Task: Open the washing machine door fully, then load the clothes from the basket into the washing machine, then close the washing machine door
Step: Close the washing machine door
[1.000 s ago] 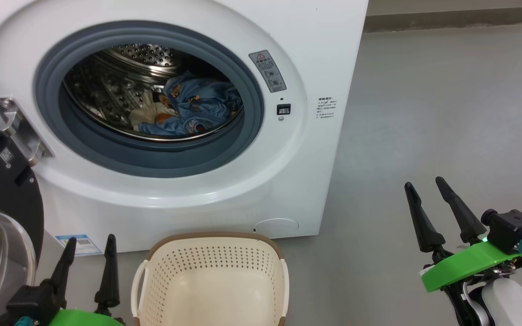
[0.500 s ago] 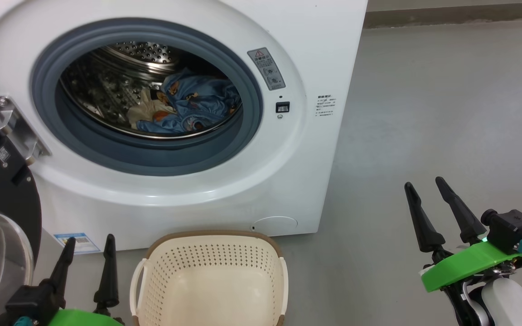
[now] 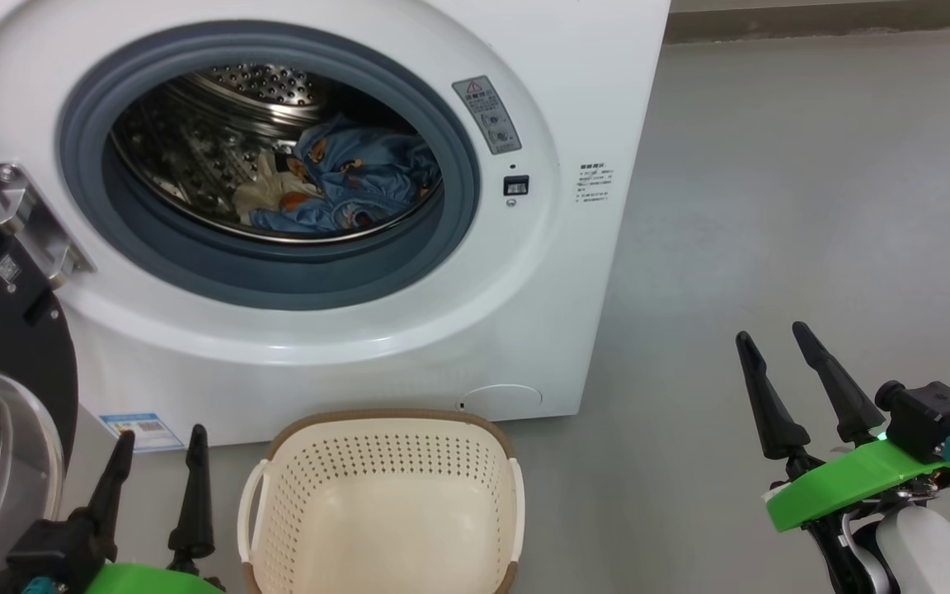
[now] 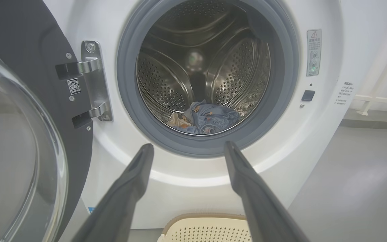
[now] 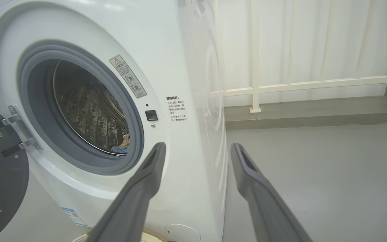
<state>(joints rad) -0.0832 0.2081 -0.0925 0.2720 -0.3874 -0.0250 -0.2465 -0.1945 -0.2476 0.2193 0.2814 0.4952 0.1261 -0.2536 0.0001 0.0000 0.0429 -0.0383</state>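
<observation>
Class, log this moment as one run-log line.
door open | clothes in drum | basket looks empty | left gripper jaws open | right gripper jaws open | next: close door

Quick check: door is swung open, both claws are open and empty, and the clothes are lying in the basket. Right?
Not quite. The clothes lie inside the drum of the washing machine, and the basket looks empty; the head view shows both. The rest stands: the washing machine door is swung open, and the left claw and right claw are open and empty.
</observation>
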